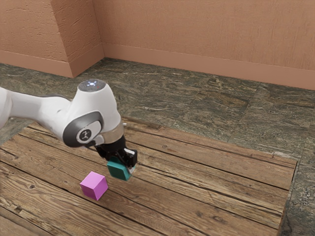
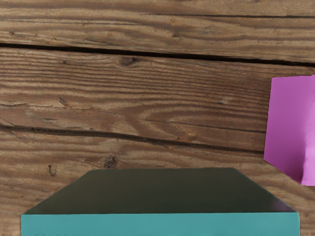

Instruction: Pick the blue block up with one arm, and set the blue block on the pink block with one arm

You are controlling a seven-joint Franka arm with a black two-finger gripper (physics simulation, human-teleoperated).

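My black gripper (image 1: 119, 166) is shut on the teal-blue block (image 1: 118, 170), holding it just above the wooden table (image 1: 206, 191). The pink block (image 1: 94, 185) rests on the table a short way to the exterior view's left of the held block and slightly nearer the camera. In the wrist view the blue block (image 2: 160, 206) sits large right under my hand, and the pink block (image 2: 292, 130) lies off to one side of it on the planks, apart from it.
The plank table's right edge (image 1: 291, 182) drops off to a stone floor (image 1: 221, 103). Brick-coloured walls (image 1: 197, 29) stand well behind. Bare planks surround both blocks.
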